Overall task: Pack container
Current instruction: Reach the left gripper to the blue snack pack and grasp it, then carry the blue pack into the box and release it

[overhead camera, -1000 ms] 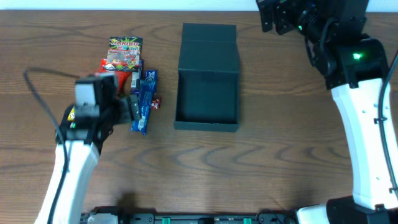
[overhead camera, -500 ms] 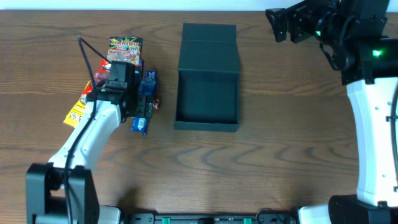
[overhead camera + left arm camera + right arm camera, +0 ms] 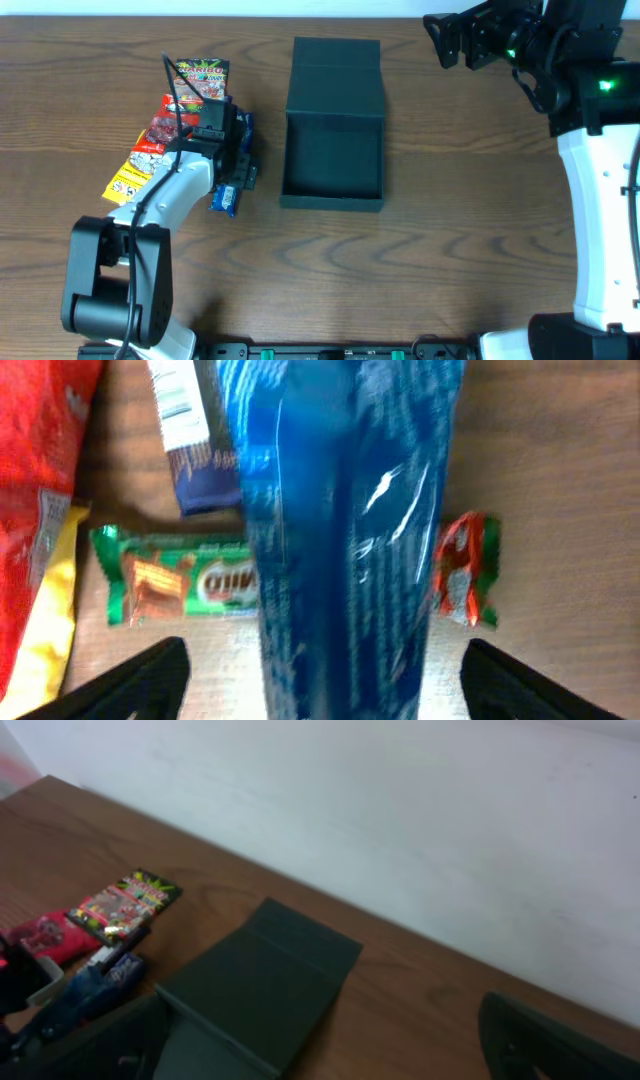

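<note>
The container (image 3: 333, 160) is a dark teal-black box, open, with its flap lid laid back toward the far edge; it also shows in the right wrist view (image 3: 255, 990). Left of it lies a pile of snack packets. My left gripper (image 3: 237, 160) is open, low over a long blue packet (image 3: 345, 530), with one finger on each side of it. A green snack bar (image 3: 170, 585) lies crosswise under the blue packet. My right gripper (image 3: 450, 35) is raised at the far right, open and empty.
A red packet (image 3: 165, 125), a yellow packet (image 3: 128, 175) and a dark multicoloured candy bag (image 3: 202, 75) lie left of the blue packet. A white wall stands behind the table's far edge (image 3: 420, 830).
My left arm swung forward and right over the snack pile, and its gripper came down over the blue packet. My right arm shifted slightly right, then stayed still.
</note>
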Controlling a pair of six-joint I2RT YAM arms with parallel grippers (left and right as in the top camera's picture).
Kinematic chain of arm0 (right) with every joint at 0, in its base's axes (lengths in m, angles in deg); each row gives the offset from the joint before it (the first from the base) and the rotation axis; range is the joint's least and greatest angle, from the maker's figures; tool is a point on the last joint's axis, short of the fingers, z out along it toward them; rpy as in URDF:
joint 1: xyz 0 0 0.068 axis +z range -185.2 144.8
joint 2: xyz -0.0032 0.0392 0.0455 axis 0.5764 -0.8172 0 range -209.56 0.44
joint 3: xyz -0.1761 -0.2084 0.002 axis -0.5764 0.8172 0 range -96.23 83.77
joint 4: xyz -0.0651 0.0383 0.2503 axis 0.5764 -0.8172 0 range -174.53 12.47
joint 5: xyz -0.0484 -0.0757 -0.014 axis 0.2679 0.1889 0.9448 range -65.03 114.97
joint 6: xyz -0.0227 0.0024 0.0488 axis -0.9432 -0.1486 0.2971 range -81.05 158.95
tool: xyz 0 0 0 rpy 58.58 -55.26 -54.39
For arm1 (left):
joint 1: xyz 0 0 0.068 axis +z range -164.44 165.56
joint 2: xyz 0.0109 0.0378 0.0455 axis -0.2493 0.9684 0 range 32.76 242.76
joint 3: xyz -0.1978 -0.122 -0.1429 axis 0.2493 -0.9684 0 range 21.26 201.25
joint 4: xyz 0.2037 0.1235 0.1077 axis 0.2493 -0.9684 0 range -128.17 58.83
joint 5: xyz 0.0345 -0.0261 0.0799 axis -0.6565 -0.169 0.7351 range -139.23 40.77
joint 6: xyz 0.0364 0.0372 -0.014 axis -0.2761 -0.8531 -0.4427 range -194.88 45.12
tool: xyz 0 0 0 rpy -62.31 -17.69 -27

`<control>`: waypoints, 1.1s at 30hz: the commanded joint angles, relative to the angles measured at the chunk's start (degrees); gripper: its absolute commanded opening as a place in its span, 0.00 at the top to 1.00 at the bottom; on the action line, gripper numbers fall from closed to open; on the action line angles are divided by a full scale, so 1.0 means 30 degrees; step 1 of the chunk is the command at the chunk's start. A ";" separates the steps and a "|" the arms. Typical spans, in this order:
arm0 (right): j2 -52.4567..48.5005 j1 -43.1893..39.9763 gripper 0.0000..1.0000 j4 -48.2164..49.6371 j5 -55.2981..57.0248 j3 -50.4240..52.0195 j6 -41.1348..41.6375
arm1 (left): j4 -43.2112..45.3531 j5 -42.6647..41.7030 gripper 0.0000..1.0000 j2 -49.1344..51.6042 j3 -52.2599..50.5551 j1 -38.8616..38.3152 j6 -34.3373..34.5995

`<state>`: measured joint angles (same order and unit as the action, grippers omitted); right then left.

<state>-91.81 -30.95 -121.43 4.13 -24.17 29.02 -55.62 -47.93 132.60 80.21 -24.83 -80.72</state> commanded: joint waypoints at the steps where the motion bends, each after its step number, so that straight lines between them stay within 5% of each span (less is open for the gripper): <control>1: 0.0022 -0.0138 0.01 0.0000 -0.0204 -0.0102 0.0554 | 0.0240 0.0000 0.18 0.0605 0.0270 -0.0138 -0.0138; 17: 0.0022 -0.0138 0.01 0.0000 -0.0204 -0.0102 0.1246 | 0.0240 0.0066 0.50 0.1290 0.0291 -0.0168 0.0109; 33: 0.0022 -0.0146 0.01 0.0058 -0.0197 -0.0102 0.1384 | -0.1202 0.0080 0.66 0.1042 0.2586 -0.0168 0.0918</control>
<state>-91.81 -30.95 -121.39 3.96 -24.17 32.32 -58.24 -47.91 135.87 84.96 -25.16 -78.93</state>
